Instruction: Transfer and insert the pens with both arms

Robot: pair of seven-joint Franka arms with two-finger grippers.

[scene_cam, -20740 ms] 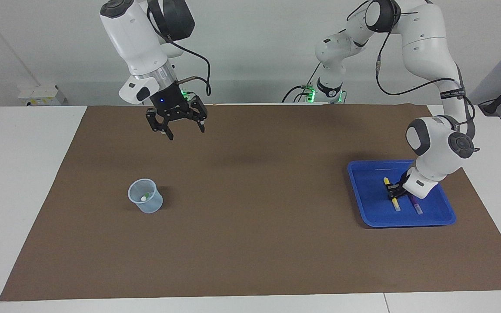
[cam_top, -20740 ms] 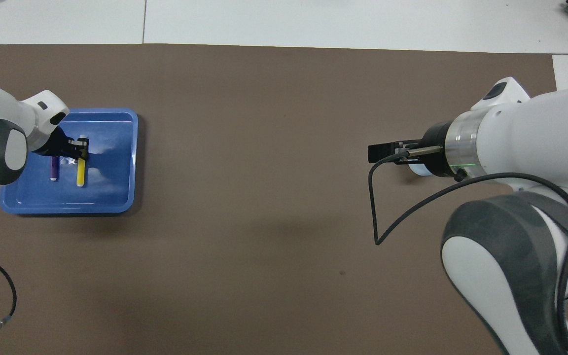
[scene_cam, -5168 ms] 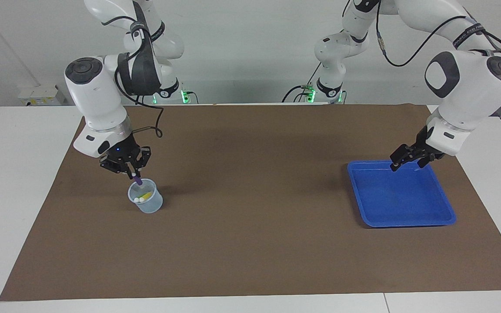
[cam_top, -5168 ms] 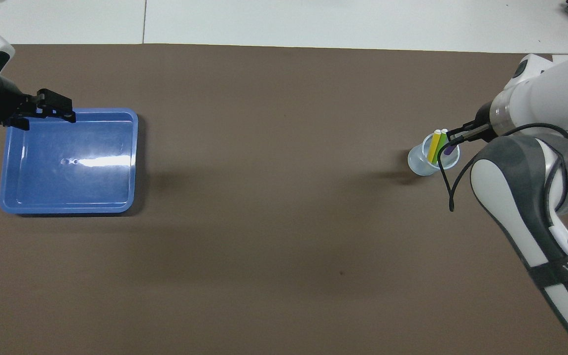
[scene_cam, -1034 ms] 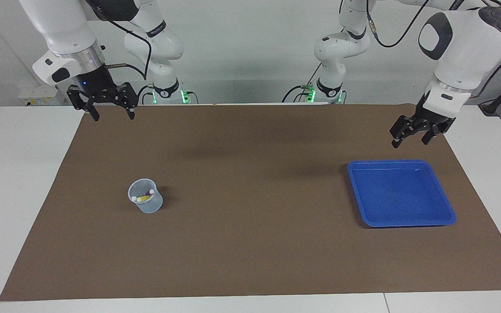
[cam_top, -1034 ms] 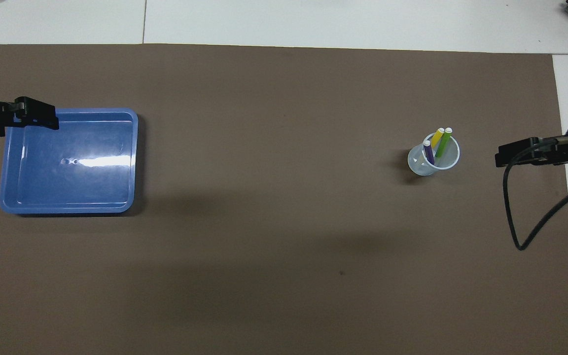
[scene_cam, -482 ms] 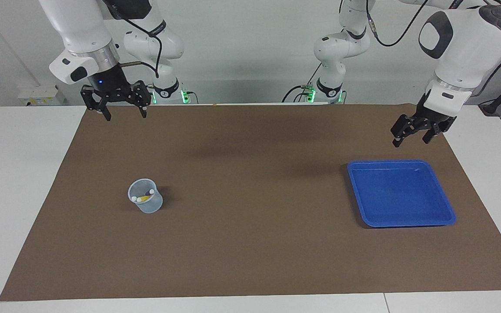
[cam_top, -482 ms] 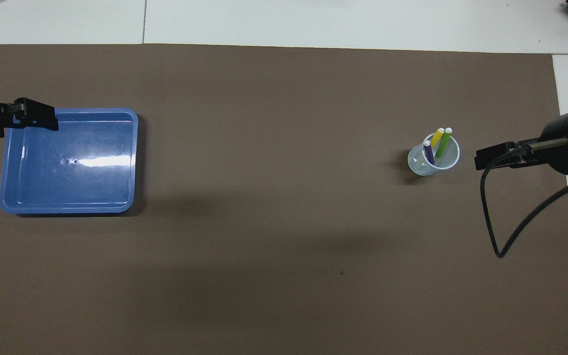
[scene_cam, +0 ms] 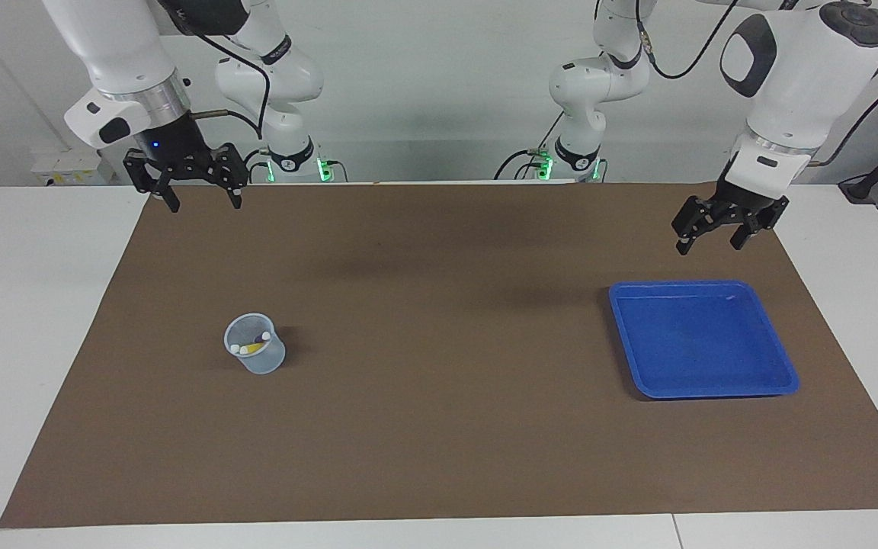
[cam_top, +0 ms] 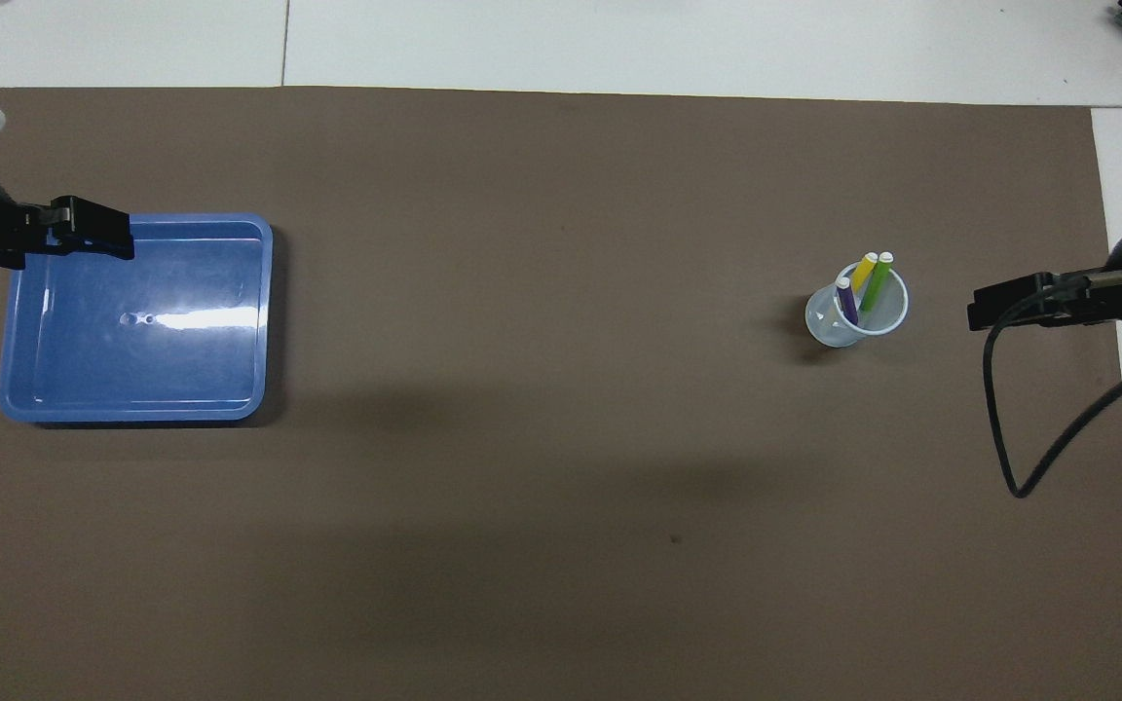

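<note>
Three pens stand together in a clear plastic cup [scene_cam: 254, 355] [cam_top: 856, 313] on the brown mat: a purple pen [cam_top: 847, 301], a yellow pen [cam_top: 864, 270] and a green pen [cam_top: 877, 281], whitish ends up. My right gripper [scene_cam: 203, 203] [cam_top: 988, 312] hangs open and empty high over the mat's edge at the right arm's end, well clear of the cup. My left gripper [scene_cam: 708, 245] [cam_top: 113, 242] hangs open and empty in the air by the edge of the blue tray [scene_cam: 702, 343] [cam_top: 132, 370] that lies nearer to the robots.
The blue tray holds nothing. A brown mat [scene_cam: 439, 427] covers most of the white table. A black cable [cam_top: 1009, 419] loops down from the right wrist.
The right gripper has swung back toward its own end of the table, away from the cup. The left gripper has drifted slightly toward the table's middle. The pens stay in the cup.
</note>
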